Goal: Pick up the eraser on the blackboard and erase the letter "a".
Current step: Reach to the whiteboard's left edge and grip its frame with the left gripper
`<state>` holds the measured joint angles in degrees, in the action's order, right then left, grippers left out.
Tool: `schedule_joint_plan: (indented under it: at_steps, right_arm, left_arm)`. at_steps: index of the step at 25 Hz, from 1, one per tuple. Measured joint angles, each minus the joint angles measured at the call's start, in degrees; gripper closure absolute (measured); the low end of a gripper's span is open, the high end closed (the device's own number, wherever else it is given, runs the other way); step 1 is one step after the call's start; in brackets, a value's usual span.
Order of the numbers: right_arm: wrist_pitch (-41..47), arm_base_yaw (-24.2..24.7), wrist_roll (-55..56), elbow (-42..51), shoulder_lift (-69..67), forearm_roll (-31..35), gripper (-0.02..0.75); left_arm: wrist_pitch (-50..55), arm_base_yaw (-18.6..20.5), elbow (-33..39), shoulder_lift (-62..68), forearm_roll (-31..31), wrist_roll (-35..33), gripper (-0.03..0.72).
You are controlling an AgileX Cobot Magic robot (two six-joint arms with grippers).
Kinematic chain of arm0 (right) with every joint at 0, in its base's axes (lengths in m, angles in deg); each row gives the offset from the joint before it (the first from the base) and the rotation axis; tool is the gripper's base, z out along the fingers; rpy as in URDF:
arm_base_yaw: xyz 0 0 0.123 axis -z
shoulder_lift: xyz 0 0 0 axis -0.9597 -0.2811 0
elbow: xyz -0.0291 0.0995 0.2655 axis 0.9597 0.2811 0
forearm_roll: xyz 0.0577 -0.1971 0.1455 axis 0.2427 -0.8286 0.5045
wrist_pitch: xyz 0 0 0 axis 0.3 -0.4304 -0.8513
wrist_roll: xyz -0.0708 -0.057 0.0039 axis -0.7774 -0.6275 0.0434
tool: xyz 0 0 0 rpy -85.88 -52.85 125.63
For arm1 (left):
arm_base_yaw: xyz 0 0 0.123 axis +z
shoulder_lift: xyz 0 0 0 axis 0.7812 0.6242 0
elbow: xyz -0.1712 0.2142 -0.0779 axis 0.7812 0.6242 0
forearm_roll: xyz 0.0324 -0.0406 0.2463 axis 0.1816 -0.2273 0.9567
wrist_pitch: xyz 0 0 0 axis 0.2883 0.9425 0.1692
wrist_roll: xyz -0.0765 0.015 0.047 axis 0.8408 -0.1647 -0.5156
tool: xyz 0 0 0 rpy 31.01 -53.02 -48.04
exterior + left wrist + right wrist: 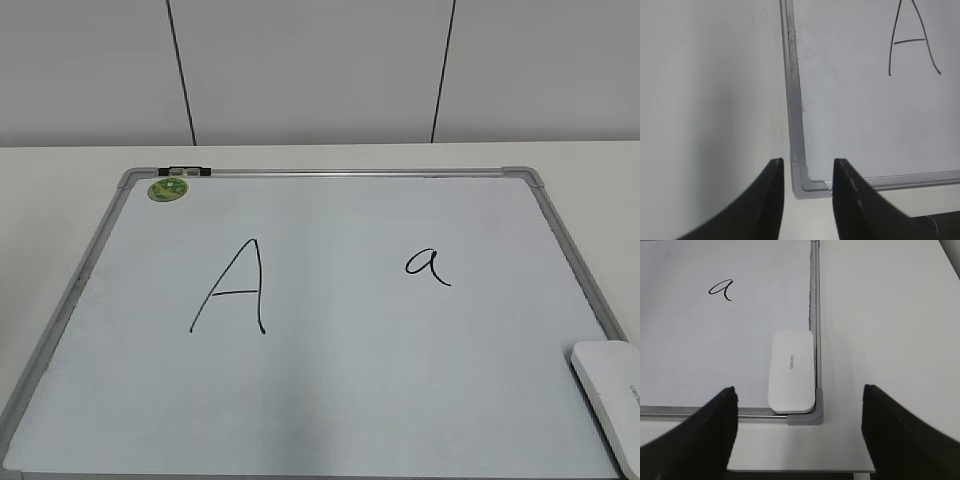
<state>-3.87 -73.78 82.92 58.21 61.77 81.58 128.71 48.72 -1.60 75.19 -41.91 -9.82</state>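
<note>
The white eraser (612,396) lies flat in the near right corner of the blackboard (330,400); it also shows in the right wrist view (791,371). The small letter "a" (428,265) is written right of centre and shows in the right wrist view (722,289). My right gripper (799,390) is open and empty, above the table in front of the eraser, its fingers wide either side of that corner. My left gripper (808,162) is open and empty above the board's near left corner (807,182). Neither gripper shows in the exterior view.
A large capital "A" (232,287) is drawn left of centre and shows in the left wrist view (912,37). A round green magnet (168,189) sits at the board's far left corner beside a black clip (185,171). White table (300,156) surrounds the board.
</note>
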Motion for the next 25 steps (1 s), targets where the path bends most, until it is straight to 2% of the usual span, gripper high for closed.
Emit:
schedule_joint_plan:
  at_steps: [18,25]
  right_arm:
    - [0.0,0.0,0.0,0.0,0.0,0.0,0.165]
    - [0.0,0.0,0.0,0.0,0.0,0.0,0.165]
  left_arm:
    - [0.8,0.0,-20.3,33.6,0.0,0.0,0.446]
    - [0.7,0.0,-22.8,42.2,0.5,0.0,0.445]
